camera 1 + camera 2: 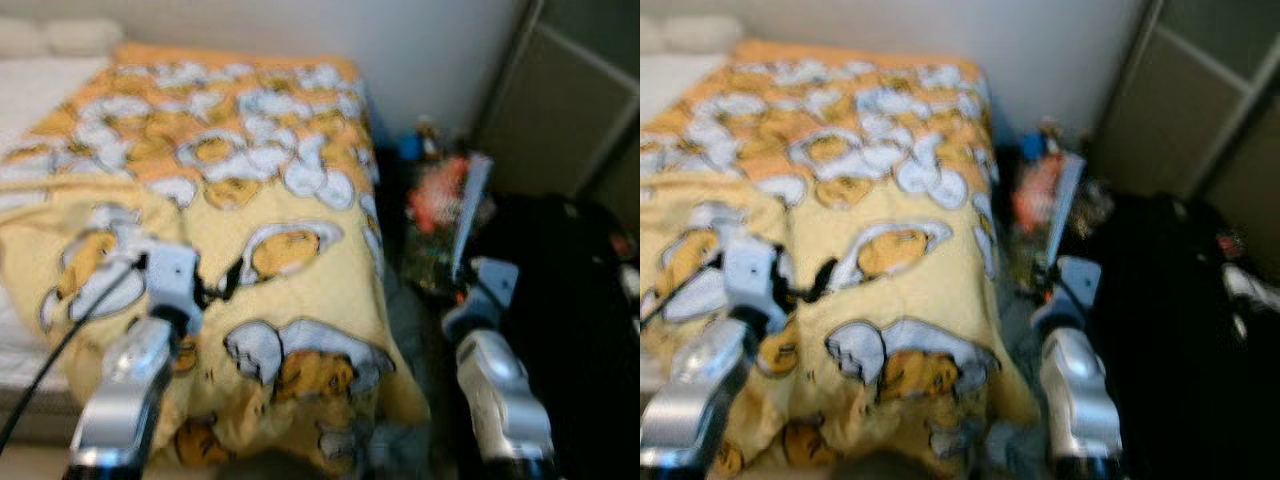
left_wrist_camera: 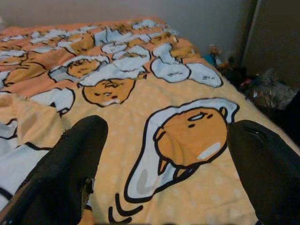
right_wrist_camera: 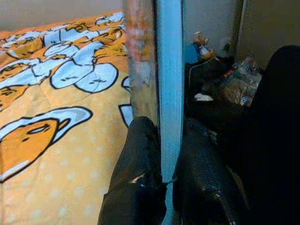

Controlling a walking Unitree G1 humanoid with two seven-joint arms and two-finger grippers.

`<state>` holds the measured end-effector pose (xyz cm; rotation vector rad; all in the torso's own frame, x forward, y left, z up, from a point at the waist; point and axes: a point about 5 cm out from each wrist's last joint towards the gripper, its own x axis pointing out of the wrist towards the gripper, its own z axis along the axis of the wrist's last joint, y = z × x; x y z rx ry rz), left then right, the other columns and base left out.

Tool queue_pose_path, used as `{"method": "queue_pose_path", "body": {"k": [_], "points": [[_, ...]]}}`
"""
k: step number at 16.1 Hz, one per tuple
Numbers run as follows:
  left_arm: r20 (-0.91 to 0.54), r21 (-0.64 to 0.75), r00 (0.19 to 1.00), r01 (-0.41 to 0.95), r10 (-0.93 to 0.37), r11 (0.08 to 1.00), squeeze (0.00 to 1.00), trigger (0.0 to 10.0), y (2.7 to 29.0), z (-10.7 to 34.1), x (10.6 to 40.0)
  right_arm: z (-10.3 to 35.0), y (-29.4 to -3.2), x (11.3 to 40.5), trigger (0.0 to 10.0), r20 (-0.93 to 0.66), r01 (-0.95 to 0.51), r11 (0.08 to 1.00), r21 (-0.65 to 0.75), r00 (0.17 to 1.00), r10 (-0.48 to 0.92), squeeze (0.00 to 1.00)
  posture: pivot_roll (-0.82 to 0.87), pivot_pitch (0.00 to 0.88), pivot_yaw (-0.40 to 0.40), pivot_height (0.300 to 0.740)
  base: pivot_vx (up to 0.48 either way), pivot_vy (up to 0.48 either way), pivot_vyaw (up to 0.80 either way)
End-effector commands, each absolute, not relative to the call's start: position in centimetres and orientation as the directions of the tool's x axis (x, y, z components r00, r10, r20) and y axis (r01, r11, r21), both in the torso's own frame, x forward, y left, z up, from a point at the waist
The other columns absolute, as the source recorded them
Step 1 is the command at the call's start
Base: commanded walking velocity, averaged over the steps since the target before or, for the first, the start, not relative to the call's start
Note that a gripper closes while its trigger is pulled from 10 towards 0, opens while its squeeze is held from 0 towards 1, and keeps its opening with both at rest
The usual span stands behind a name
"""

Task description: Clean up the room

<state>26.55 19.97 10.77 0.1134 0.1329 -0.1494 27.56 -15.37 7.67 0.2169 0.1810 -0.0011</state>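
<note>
Book, thin, blue-edged, upright, pinched in right tool.

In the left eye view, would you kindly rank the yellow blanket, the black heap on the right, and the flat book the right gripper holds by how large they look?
1. Yellow blanket, by far the largest.
2. Black heap; its edges are blurred and cut by the frame.
3. Flat book, held edge-on in the right gripper, so it looks smallest.

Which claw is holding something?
The right claw: its fingers pinch a thin flat book edge-on. The left claw hangs open over the blanket.
</note>
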Motion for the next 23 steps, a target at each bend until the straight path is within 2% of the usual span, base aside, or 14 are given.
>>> {"method": "queue_pose_path", "body": {"k": [1,7,10,19,20,22,23], "points": [[-0.131,0.096,0.980,0.164,-0.151,0.982,0.00,10.0,19.6,11.1,26.9,8.6,-15.9,27.9,10.0,-0.137,0.029,0.980,0.199,0.991,-0.002,0.00,0.08,0.000,0.014,0.740,0.000,0.382,-0.80],[-0.120,0.090,0.984,0.146,-0.135,0.985,0.00,10.0,20.1,11.5,27.1,8.8,-15.7,28.2,10.0,-0.129,0.029,0.978,0.207,0.992,-0.002,0.00,0.09,0.000,0.023,0.740,0.000,0.422,0.00],[-0.123,0.091,0.984,0.144,-0.132,0.985,0.00,10.0,20.2,11.4,27.0,8.5,-15.6,28.1,10.0,-0.145,0.038,0.978,0.207,0.989,-0.008,0.00,0.10,0.000,0.016,0.740,0.000,0.439,-0.70],[-0.126,0.085,0.986,0.120,-0.108,0.989,0.00,10.0,20.9,11.5,27.0,8.8,-15.2,28.2,10.0,-0.125,0.005,0.979,0.206,0.992,0.021,0.00,0.10,0.000,0.031,0.740,0.000,0.448,0.00],[-0.114,0.100,0.987,0.128,-0.116,0.987,0.00,10.0,20.7,11.7,27.2,8.3,-15.5,28.1,10.0,-0.148,0.023,0.973,0.229,0.989,0.012,0.00,0.10,0.000,-0.012,0.740,0.000,0.461,0.00],[-0.102,0.073,0.990,0.101,-0.094,0.992,0.00,10.0,20.9,12.0,27.4,8.3,-15.2,28.3,10.0,-0.156,0.012,0.977,0.214,0.987,0.022,0.00,0.09,0.000,0.029,0.740,0.000,0.480,0.00],[-0.110,0.106,0.984,0.149,-0.138,0.983,0.00,10.0,19.8,11.8,27.4,8.8,-15.9,28.5,10.0,-0.117,0.008,0.971,0.238,0.993,0.021,0.00,0.13,0.000,-0.019,0.740,0.000,0.480,0.00]]}}
